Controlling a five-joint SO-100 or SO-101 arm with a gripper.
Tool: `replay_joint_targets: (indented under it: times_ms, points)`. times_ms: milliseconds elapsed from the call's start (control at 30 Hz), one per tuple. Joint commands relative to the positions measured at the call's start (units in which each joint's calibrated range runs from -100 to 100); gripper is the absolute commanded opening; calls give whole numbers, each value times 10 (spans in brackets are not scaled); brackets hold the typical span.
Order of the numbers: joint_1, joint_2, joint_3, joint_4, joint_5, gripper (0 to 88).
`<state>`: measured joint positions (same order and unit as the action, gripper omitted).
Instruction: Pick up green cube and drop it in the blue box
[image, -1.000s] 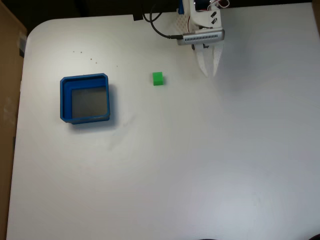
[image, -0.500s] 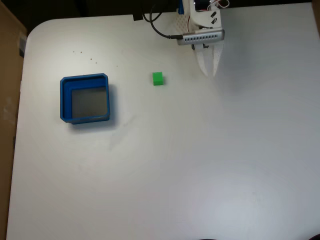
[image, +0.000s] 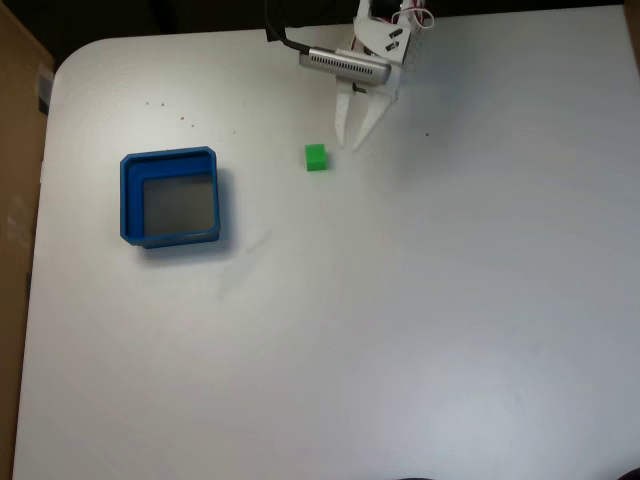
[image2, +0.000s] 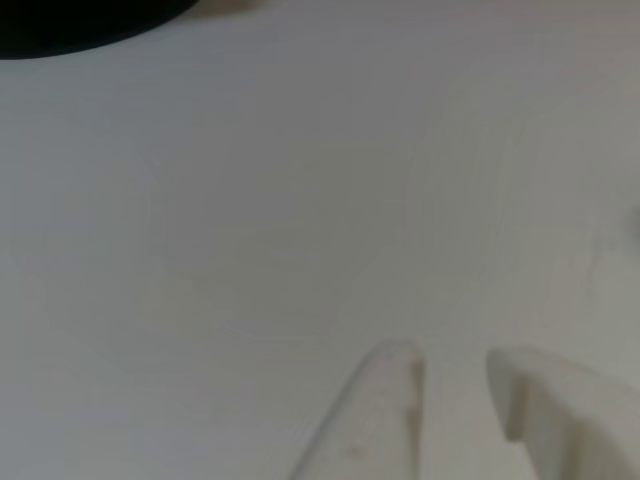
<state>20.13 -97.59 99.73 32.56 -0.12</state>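
The white table (image: 400, 330) takes up nearly all of the fixed view, with a rounded corner up and left of the blue box and a brown board along its left edge. The blue box (image: 128, 200) sits on the table's left part, its grey floor bare, well in from the table's edges. The arm reaches in from the top edge, up and right of the blue box, with a grey bar across its wrist. Its white gripper (image: 351, 140) points down the picture and a little left, fingertips close together with only a narrow gap at the tips, holding nothing. In the other view the two pale fingers (image2: 385, 420) rise from the bottom edge, slightly apart, over bare table (image2: 250, 220). The green cube (image: 316, 157) rests on the table to the right of the blue box, well apart from it, and just left of the gripper's tips, not touching them. Open table spreads below and right of the blue box
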Motion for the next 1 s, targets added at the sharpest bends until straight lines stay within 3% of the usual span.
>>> replay_joint_targets:
  times_ms: [0,567,967]
  points:
    - [47,-7,0,-14,2,21]
    - [178,-7,0,-14,2,21]
    - [181,-7,0,-14,2,21]
